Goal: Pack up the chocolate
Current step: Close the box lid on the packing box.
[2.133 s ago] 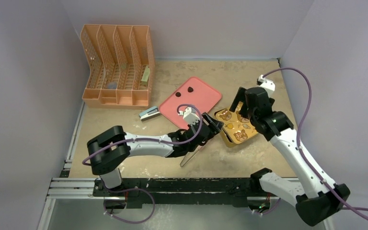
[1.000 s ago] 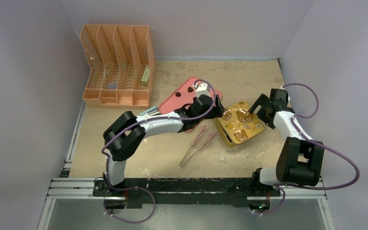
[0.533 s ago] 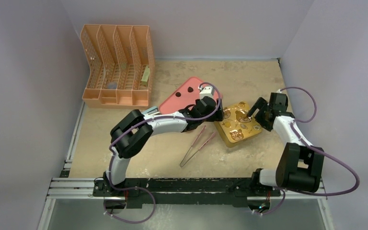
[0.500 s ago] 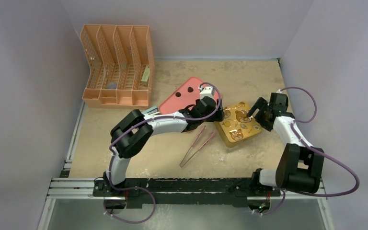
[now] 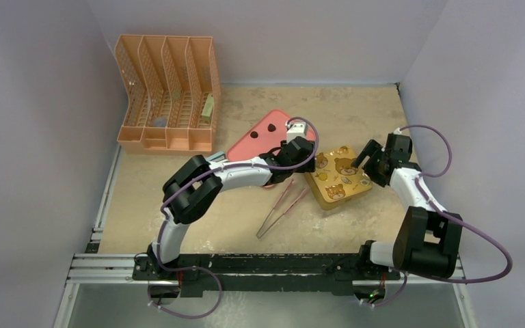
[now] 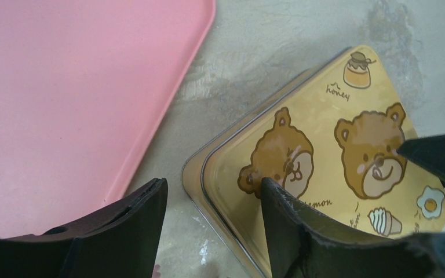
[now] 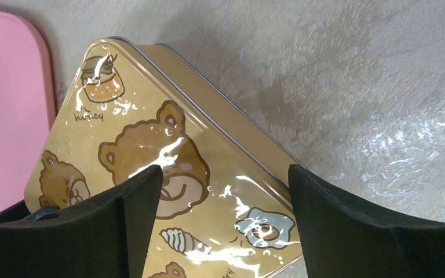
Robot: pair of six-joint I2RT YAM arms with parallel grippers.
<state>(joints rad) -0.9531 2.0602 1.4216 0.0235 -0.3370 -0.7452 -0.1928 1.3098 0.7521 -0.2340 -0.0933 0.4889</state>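
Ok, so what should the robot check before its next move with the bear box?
1. Is the left hand open: ok, one finger over the bear lid, the other outside the box corner.
2. Is the right hand open: ok, straddling one lid edge.
3. Lid on the box: ok.
4. All chocolate packed: not ok, two dark pieces lie on the pink tray.
5. What is inside the box: cannot tell, the lid hides it.
6. Are the tweezers out of the way: ok, apart from the box.
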